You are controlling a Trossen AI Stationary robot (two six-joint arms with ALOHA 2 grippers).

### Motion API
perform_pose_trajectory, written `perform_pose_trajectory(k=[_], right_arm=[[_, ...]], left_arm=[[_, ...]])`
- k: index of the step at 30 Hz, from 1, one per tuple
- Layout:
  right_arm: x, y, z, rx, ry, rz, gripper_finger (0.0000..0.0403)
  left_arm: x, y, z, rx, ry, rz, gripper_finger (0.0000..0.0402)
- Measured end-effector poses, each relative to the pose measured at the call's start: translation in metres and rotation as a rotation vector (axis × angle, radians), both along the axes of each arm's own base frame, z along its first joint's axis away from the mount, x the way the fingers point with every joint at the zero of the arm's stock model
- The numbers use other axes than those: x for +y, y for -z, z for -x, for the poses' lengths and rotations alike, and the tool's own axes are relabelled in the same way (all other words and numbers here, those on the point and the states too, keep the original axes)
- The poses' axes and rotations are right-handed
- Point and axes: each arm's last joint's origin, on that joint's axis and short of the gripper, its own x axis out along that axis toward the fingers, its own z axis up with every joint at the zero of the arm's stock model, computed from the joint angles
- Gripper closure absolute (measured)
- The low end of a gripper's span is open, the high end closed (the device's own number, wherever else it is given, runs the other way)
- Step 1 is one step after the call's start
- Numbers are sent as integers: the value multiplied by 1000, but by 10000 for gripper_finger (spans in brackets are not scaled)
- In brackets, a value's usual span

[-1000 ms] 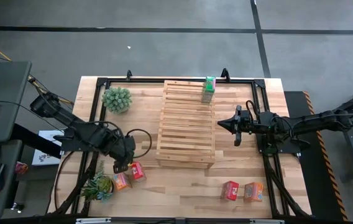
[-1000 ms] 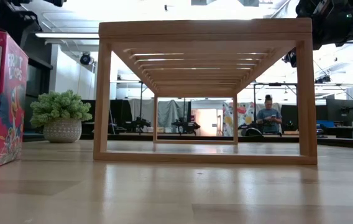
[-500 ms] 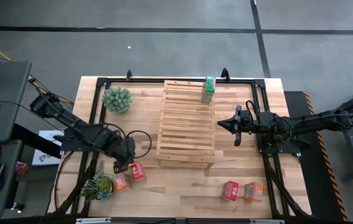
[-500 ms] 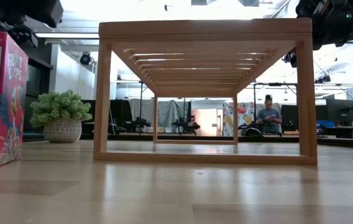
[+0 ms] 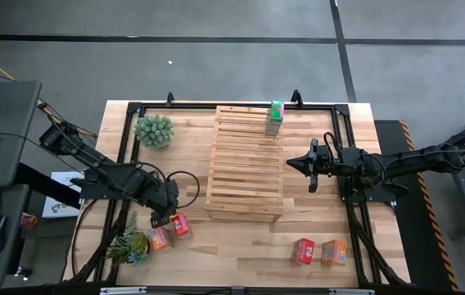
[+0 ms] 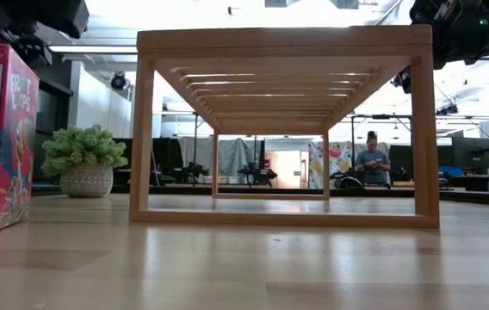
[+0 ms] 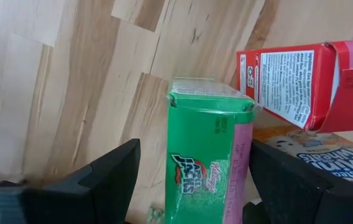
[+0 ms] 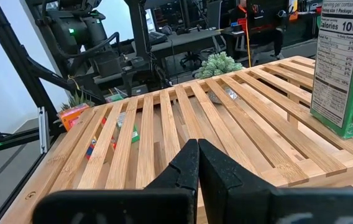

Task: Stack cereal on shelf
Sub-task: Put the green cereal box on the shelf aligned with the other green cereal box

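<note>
My left gripper [image 5: 161, 216] [image 7: 195, 152] is open and points down over a green cereal box [image 7: 209, 158] that stands upright on the table near the left front. Its fingers flank the box; in the high view the gripper hides it. A red-pink box [image 5: 181, 225] [image 7: 288, 84] and an orange box [image 5: 160, 238] stand right beside it. A second green box [image 5: 275, 117] [image 8: 345, 68] stands upright on the far right corner of the slatted shelf [image 5: 245, 161] [image 6: 283, 129]. Another red-pink box [image 5: 302, 251] and an orange box [image 5: 334, 251] stand near the front right. My right gripper [image 5: 291, 164] [image 8: 198, 163] is shut, hovering at the shelf's right edge. My left gripper has one finger [image 7: 105, 180] clearly apart from the green box's front face. The other finger [image 7: 301, 186] stands close to the box's pink side [image 7: 242, 155], and I cannot tell whether it touches. The box stands upright on the table.
Two potted plants stand on the table, one at the far left [image 5: 153, 130] [image 6: 85, 159] and one at the near left corner [image 5: 130, 244]. A black cable loop [image 5: 185, 184] lies left of the shelf. A person [image 6: 371, 159] stands far off in the room behind.
My left gripper came down a little over the boxes at the near left and is still moving; it now shows larger at the top left of the low view. The boxes and the right arm have not moved.
</note>
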Motion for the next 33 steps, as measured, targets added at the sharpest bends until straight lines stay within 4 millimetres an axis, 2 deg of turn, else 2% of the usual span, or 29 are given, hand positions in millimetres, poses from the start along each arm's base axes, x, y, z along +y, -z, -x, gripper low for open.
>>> perform_pose_trajectory(k=[9, 16, 19, 27, 30, 33], right_arm=[[0, 0, 0, 0, 0, 0, 402], [0, 0, 0, 0, 0, 0, 402], [0, 0, 0, 0, 0, 0, 402], [0, 0, 0, 0, 0, 0, 402], [0, 0, 0, 0, 0, 0, 402], [0, 0, 0, 0, 0, 0, 402]], left_arm=[[3, 25, 8, 63, 0, 8, 120], [3, 26, 7, 52, 1, 6, 127], [3, 26, 7, 52, 9, 5, 152], [2, 23, 6, 59, 82, 17, 264], [2, 11, 6, 76, 99, 16, 286], [4, -11, 9, 90, 98, -19, 290]])
